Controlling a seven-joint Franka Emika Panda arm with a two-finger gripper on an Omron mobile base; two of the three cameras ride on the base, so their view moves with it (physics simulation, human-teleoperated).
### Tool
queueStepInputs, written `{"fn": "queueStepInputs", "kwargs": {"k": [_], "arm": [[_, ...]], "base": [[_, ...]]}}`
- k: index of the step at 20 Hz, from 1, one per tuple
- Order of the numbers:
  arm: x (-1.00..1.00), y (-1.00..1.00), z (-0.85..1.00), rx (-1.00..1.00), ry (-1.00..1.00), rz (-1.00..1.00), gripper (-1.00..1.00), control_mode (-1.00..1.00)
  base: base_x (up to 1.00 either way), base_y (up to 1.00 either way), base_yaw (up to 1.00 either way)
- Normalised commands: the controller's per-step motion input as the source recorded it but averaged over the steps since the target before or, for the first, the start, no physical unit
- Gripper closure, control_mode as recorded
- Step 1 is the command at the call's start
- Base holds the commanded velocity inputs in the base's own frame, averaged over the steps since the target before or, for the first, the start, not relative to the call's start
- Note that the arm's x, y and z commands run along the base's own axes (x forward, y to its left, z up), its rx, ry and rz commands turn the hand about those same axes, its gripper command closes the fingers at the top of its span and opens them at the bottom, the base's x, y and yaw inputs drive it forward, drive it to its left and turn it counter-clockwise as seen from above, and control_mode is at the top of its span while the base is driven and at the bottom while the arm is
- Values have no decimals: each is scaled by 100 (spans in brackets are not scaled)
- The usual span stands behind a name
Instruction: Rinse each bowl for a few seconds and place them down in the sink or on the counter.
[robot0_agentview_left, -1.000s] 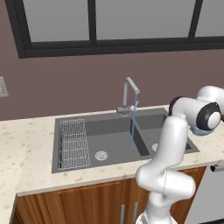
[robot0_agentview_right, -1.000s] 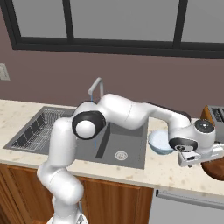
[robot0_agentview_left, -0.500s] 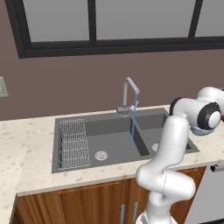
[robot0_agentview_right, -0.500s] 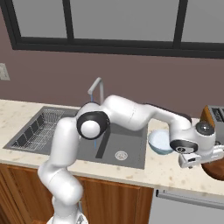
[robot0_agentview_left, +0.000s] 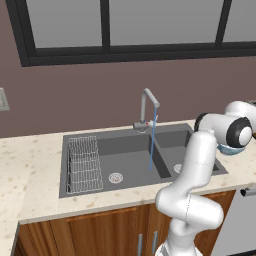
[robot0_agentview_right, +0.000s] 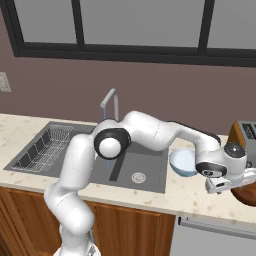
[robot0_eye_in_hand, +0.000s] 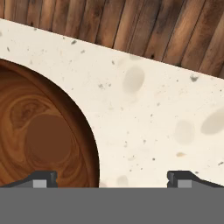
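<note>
Change: end effector (robot0_agentview_right: 223, 186) had edged right along the counter (robot0_agentview_right: 200, 197).
End effector: fingers apart, empty.
Bowl (robot0_agentview_right: 183, 162): just left of it, beside the sink (robot0_agentview_right: 135, 167).
Hand view: wooden bowl (robot0_eye_in_hand: 41, 140) under the left fingertip (robot0_eye_in_hand: 41, 178).

Under the open hand (robot0_eye_in_hand: 111, 178), the worktop (robot0_eye_in_hand: 153, 113) is bare toward 3 o'clock. A brown wooden bowl (robot0_eye_in_hand: 41, 135) blocks the 9 o'clock side. Just beside, a pale bowl (robot0_agentview_right: 182, 162) stands toward the sink (robot0_agentview_right: 145, 165).
</note>
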Motion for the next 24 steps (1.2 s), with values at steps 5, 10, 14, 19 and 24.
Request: {"fn": "queueStepInputs", "kwargs": {"k": [5,10,14,19,24], "arm": [[14,-20,-14,1,0,2,-100,-100],[15,-22,-17,2,1,3,-100,-100],[14,-22,-18,2,2,3,-100,-100],[11,-11,-18,1,2,3,100,-100],[1,-2,-6,0,1,1,100,-100]], "base": [[0,0,0],[0,0,0],[0,0,0],[0,0,0],[0,0,0]]}}
